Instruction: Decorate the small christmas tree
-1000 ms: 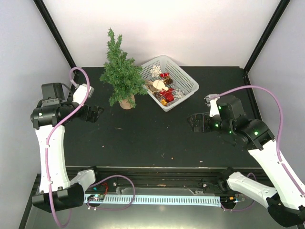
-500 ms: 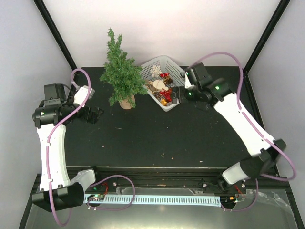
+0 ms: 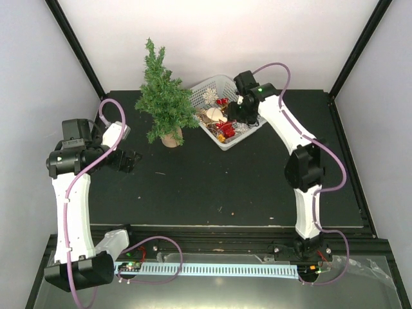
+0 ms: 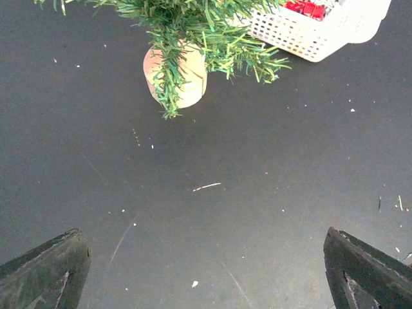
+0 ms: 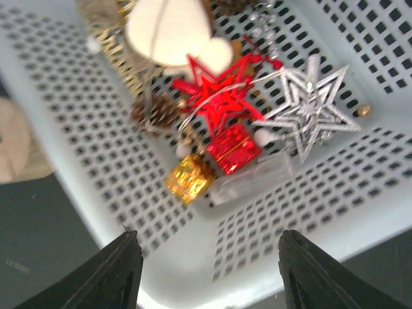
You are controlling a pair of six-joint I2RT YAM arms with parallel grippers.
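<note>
The scene is lit brightly and evenly from above, and the pale walls [image 3: 257,38] are rendered almost white. Little glare is returned by the matte black worktop [image 3: 212,187], and shadows are hardly made out on it. A pale strip [image 3: 212,269] at the near edge is nearly blown out. In the left wrist view sharp focus is held: dust specks are resolved on the dark surface, and single needles of the small christmas tree [image 4: 187,38] can be told apart. The right wrist view is smeared by blur. The holes of the white basket [image 5: 71,135] are softened, and the fingers [image 5: 119,277] of the right gripper [image 5: 209,273] are shown as dark, unfocused shapes.
</note>
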